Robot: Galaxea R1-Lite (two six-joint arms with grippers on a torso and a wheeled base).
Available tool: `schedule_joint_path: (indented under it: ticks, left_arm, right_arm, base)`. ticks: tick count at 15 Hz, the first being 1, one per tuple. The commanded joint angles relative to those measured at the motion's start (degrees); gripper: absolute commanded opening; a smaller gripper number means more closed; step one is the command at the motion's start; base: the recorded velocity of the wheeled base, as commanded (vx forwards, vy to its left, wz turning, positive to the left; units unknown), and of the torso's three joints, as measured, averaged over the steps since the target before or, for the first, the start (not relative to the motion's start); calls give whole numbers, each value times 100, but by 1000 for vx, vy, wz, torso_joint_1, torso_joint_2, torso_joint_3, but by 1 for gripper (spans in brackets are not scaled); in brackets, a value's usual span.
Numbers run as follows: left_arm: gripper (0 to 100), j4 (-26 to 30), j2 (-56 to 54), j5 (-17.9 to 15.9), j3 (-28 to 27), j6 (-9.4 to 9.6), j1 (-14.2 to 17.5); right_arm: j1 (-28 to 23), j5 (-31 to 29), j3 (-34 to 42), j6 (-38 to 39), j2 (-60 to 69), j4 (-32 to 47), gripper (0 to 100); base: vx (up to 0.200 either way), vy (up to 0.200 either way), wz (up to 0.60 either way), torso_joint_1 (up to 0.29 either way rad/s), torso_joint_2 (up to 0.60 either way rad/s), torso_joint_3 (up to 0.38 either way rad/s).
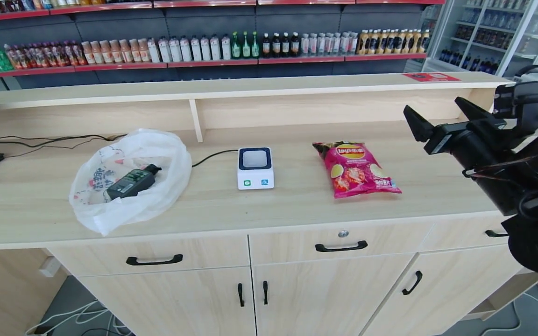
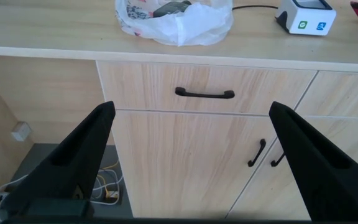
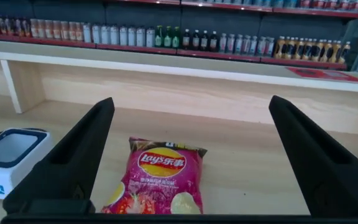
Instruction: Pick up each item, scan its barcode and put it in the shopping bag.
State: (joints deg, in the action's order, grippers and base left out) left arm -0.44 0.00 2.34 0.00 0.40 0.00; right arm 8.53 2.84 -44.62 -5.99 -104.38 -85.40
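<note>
Head view, first: found a pink chip bag (image 1: 357, 169) lying flat on the counter (image 1: 297, 210), to the right of the scanner (image 1: 255, 168) and apart from it, not yet scanned or bagged by the look of things. Noted the shopping bag (image 1: 131, 179) slumped open toward the left end of the counter, with a dark bottle (image 1: 132, 182) inside. Observed the right gripper (image 1: 435, 108) held up off to the right of the chip bag, fingers spread wide, gripping nothing; confirmed the same from the right wrist view. Recorded the left gripper (image 2: 192, 111) low in front of the drawers (image 2: 204, 84), likewise spread and empty. Judged the chip bag light, air-filled, crinkly and slippery, with breakable contents. Recommend pinching a sealed end or a side edge rather than squeezing the puffed middle; expect sagging and shifting once lifted.
</note>
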Motion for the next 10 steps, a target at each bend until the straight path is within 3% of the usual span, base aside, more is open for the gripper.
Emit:
schedule_joint_path:
  ticks: [1, 2, 5, 10]
  left_arm:
    - [100, -9, 0, 3, 0, -5, 0]
    - [100, -18, 0, 3, 0, 4, 9]
    - [100, -18, 0, 3, 0, 21, 0]
    - [100, -18, 0, 3, 0, 56, 0]
  right_arm:
    - [-115, 252, -1067, 62, -470, 172, 100]
    - [-115, 489, -1524, 159, -522, 708, 100]
    - [-89, 463, -2376, 783, -663, 2150, 100]
    - [-97, 314, -4011, 1152, -1735, 3521, 100]
  base:
    - [0, 0, 0, 0, 0, 0]
    - [0, 0, 0, 0, 0, 0]
    - [0, 0, 0, 0, 0, 0]
    - [0, 0, 0, 0, 0, 0]
